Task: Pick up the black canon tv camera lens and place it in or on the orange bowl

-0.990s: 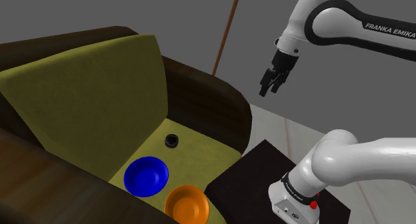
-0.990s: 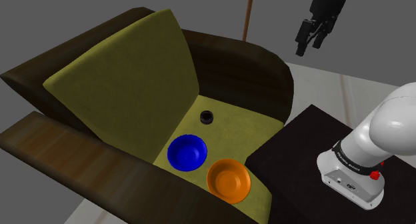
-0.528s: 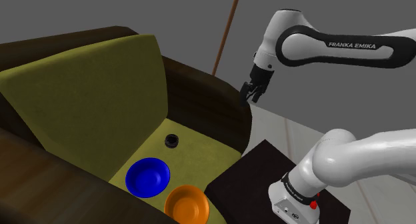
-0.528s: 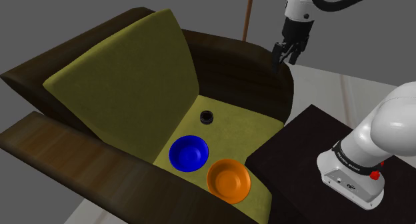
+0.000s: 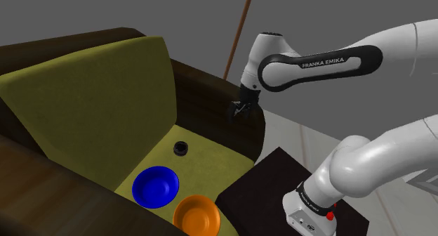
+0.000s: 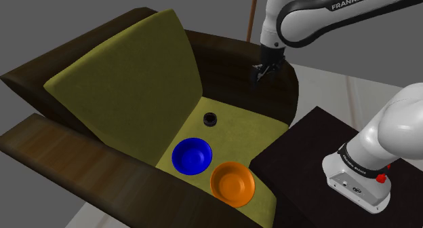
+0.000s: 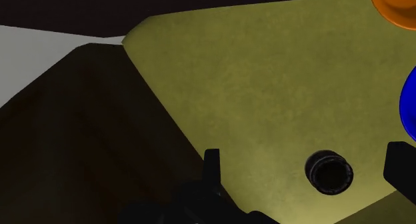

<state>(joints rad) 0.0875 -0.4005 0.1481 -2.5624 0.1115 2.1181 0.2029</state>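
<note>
A small black lens [image 5: 181, 148] [image 6: 210, 118] stands on the olive seat cushion, close to the backrest. The orange bowl [image 5: 196, 215] [image 6: 232, 182] sits at the seat's front edge, beside a blue bowl [image 5: 155, 186] [image 6: 190, 156]. My gripper [image 5: 239, 112] [image 6: 259, 74] hangs in the air over the chair's dark armrest, up and to the shoulder view's right of the lens. In the wrist view the gripper [image 7: 307, 161] is open with its fingers wide apart. The lens [image 7: 329, 174] lies far below between them, untouched. The orange bowl [image 7: 397, 6] shows at a corner.
The armchair has dark brown arms [image 5: 231, 94] [image 6: 47, 142] and a tall olive backrest [image 5: 91, 94]. My dark stand [image 5: 260, 178] [image 6: 312, 145] stands against the chair's side. A thin brown pole [image 5: 239, 31] rises behind the chair.
The gripper has come down and moved to the shoulder view's left, from high above the stand to just over the chair's armrest. Lens and bowls have not moved.
</note>
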